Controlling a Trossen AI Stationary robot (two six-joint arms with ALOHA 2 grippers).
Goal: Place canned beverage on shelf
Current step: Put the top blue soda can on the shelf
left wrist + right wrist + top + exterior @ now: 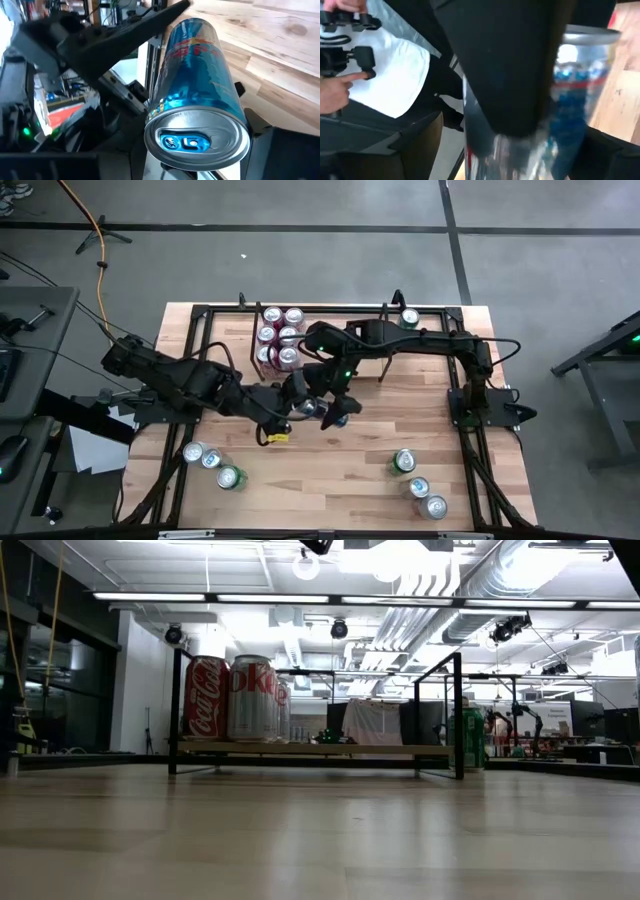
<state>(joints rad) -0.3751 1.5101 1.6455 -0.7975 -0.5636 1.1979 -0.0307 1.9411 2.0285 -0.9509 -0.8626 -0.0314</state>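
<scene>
1. The blue slim can [197, 95] sits at frame centre of the high view, clamped in the left gripper [305, 406].
2. The right gripper [333, 415], jaws spread wide around the same can, should close squarely on its body before the left lets go.
3. Then carry it upright to the shelf [330, 311], upper centre, clear of the cola cans [279, 338].

Blue slim can [197, 95] held mid-table; black-rod shelf [330, 315] carries red and silver cans [279, 337].
</scene>
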